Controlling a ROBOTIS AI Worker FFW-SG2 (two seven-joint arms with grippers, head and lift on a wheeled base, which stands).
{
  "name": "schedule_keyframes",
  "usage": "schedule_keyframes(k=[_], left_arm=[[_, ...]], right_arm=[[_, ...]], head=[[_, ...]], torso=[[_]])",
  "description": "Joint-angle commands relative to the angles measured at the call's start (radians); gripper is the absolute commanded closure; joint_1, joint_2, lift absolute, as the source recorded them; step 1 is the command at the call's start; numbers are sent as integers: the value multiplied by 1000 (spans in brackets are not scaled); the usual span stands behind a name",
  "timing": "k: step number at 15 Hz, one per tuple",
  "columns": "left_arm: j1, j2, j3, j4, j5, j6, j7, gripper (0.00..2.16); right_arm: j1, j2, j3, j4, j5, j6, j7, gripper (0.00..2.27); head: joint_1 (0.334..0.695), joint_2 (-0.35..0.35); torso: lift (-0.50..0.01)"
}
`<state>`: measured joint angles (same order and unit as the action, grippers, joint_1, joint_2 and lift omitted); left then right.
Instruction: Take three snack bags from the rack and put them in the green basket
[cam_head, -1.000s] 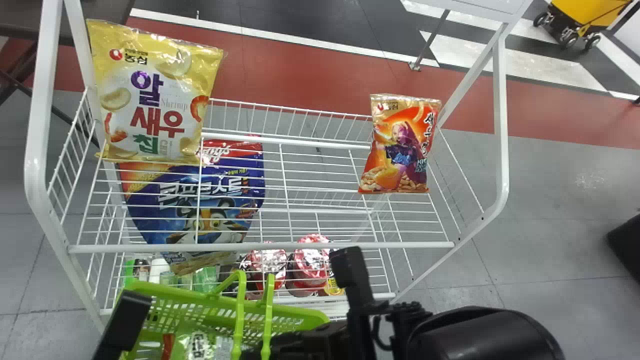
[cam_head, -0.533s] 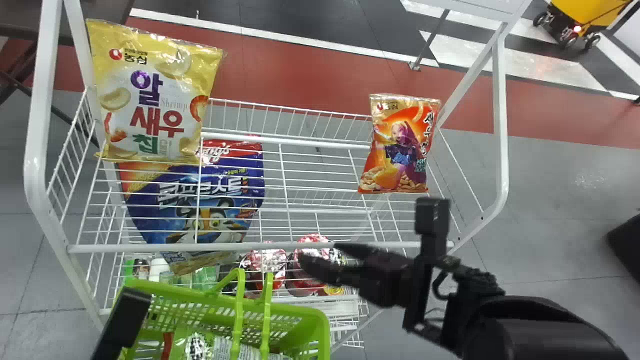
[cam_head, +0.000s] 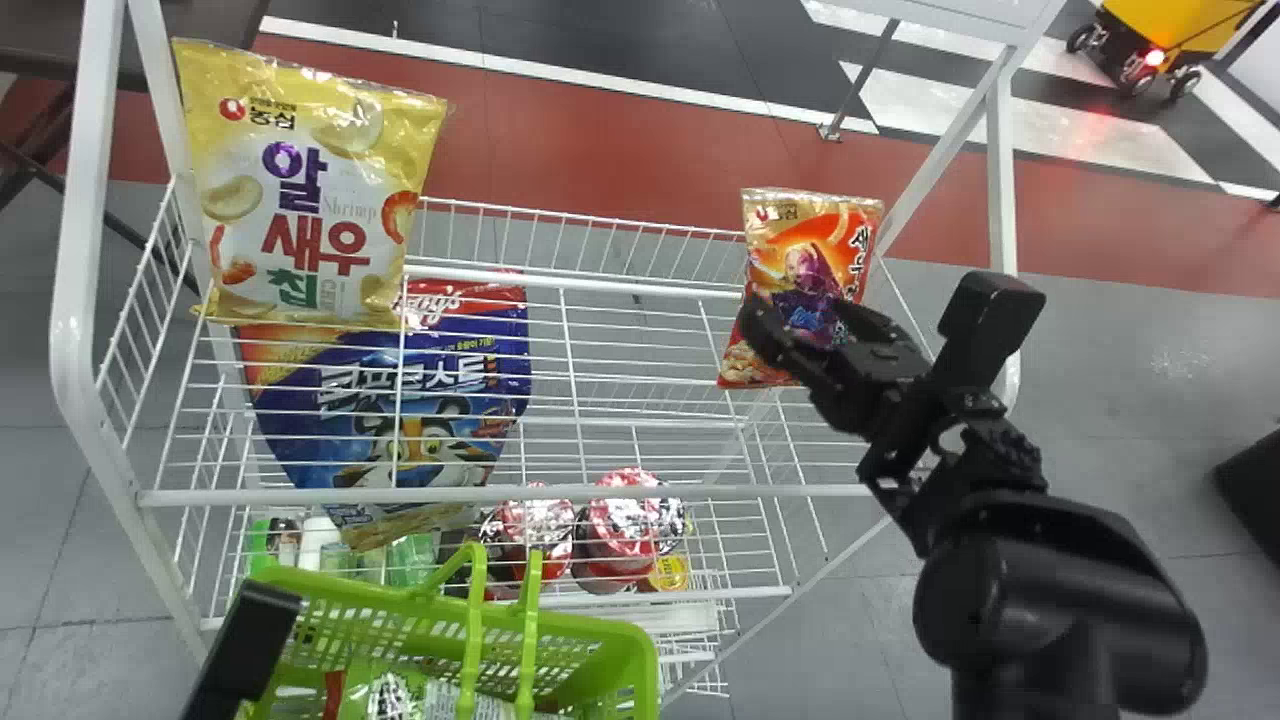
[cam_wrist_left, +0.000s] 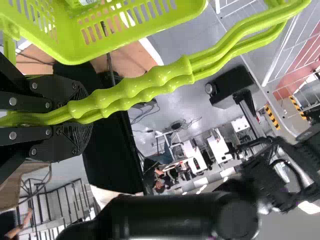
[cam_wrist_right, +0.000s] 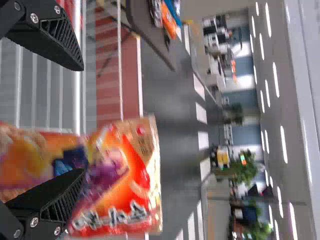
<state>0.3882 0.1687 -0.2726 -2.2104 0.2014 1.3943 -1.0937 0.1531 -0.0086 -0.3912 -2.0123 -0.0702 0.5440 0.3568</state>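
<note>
**Right gripper (cam_head: 795, 322) spread open at the orange snack bag (cam_head: 800, 250), left gripper (cam_wrist_left: 87, 115) clamped on the basket's green plastic handles (cam_wrist_left: 135, 92)**

I have the right arm coming in from the lower right of the head view, with its gripper over the lower part of the orange snack bag. Its two flat black fingers stand wide apart with nothing gripped between them. In the right wrist view one finger overlaps the bag's printed front; whether they touch, I cannot tell. The bag stands at the right end of the top shelf of my white wire rack (cam_head: 600, 493), right of centre in the frame.

My left arm (cam_head: 245, 650) sits at the lower left. In the left wrist view its fingers are closed on both handles of the green basket (cam_head: 640, 650), which is at the bottom of the head view, left of centre. A green snack bag (cam_head: 385, 700) with white print lies inside it.

The big yellow-and-white snack bag (cam_head: 310, 210) stands in the upper left, at the shelf's other end. Below it I can see a blue bag with a tiger (cam_head: 345, 385) through the wires, and farther down, near bottom centre, some red-topped cups (cam_head: 622, 520) on a lower shelf.
</note>
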Motion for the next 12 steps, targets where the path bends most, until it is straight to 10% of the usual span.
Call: schedule_keyframes(k=[1,5,10,12], left_arm=[[-2,3,7,6,3,-2,0,1754],[-11,0,6,11,1,1,2,1754],[-25,0,4,28,3,7,0,1754],[-23,0,6,28,4,7,0,1754]], right_arm=[[-70,-7,-37,112,10,-54,-6,97],[-129,-14,-32,219,66,-103,-9,167],[-164,-47,-40,257,50,35,116,1744],[-145,-47,-49,241,44,1,156,1986]], head=[[695,-350],[695,-350],[695,-350],[695,-350]], torso=[[-15],[-15],[-15],[-15]])
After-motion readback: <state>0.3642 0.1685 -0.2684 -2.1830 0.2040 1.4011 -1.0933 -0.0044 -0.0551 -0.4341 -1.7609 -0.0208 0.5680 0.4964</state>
